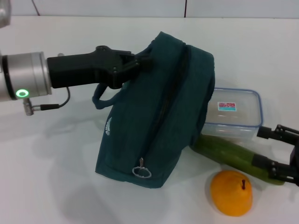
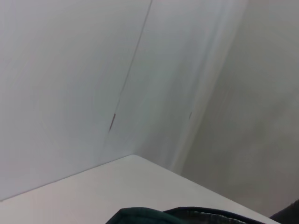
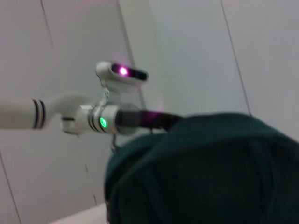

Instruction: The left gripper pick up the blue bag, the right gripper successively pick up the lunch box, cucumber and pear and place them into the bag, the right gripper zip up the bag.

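Gripping with my left gripper (image 1: 140, 63), the black claw on its silver round wrist with the green light ring, I pinch the top edge of the dark teal-blue cloth bag (image 1: 159, 112). That claw comes in from nine o'clock and meets the bag near its eleven o'clock corner. One end of the bag is lifted, so it leans and its low end rests on the white table (image 1: 51, 163). One looped handle hangs below my claw. Its zipper runs down the front to a metal ring pull (image 1: 141, 172) at six o'clock on the bag. A small white round logo sits at about eight o'clock on the bag's side.

My right gripper (image 1: 286, 154), the all-black claw, is at the table's four o'clock edge. Its two fingers are spread apart, one near the box and one by the end of the cucumber. I cannot tell if they touch anything.

At three o'clock from the bag lies the clear plastic lunch box (image 1: 232, 114) with a blue-rimmed lid and a small pink-and-blue label. Part of it hides behind the bag. Just in front of it lies the long dark green cucumber (image 1: 233, 157). Near the cucumber, at five o'clock from the bag, sits the orange-yellow round pear (image 1: 231, 192) with a short brown stem.

My right wrist camera sees the bag up close, with my left arm (image 3: 100, 122) and its green light behind it.
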You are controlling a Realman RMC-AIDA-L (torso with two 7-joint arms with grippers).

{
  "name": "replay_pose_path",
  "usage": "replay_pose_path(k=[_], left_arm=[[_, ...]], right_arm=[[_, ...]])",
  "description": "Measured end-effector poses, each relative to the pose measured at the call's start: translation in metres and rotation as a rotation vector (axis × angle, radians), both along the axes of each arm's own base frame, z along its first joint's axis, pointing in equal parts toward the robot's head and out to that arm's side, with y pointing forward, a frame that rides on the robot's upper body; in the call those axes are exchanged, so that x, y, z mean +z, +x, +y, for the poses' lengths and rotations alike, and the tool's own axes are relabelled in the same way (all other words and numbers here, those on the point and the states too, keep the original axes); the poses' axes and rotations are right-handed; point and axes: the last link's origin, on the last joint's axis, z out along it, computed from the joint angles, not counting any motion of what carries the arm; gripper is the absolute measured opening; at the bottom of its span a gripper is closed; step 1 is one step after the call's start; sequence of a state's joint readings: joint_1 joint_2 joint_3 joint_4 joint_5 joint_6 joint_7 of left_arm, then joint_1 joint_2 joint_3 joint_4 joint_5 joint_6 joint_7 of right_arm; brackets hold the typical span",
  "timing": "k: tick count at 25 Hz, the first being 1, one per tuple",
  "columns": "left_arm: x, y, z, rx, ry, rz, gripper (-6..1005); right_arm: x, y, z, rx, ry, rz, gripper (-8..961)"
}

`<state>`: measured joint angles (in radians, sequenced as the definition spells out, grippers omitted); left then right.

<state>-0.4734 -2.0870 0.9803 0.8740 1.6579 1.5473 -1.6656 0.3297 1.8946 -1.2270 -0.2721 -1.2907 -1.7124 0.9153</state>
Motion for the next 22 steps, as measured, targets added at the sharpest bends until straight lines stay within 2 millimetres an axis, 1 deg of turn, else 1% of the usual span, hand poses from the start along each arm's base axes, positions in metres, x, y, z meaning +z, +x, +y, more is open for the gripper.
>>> replay_pose_path(k=[5, 10, 18, 22], left_arm=[[-0.003, 0.005, 0.003, -0.01, -0.011, -0.006, 45], [-0.002, 0.007, 0.004, -0.014, -0.007, -0.015, 45], [-0.002, 0.008, 0.005, -0.016, -0.004, -0.017, 45], [-0.002, 0.007, 0.005, -0.014, 0.001, -0.017, 45]], right_arm=[[-0.01, 0.008, 0.007, -0.089, -0.035, -0.056, 724], [-0.017, 0.01, 0.013, -0.122, -0.029, -0.086, 723], [-0.021, 0.015, 0.024, -0.184, 0.018, -0.116, 724], [-0.019, 0.014, 0.029, -0.199, 0.047, -0.106, 723]])
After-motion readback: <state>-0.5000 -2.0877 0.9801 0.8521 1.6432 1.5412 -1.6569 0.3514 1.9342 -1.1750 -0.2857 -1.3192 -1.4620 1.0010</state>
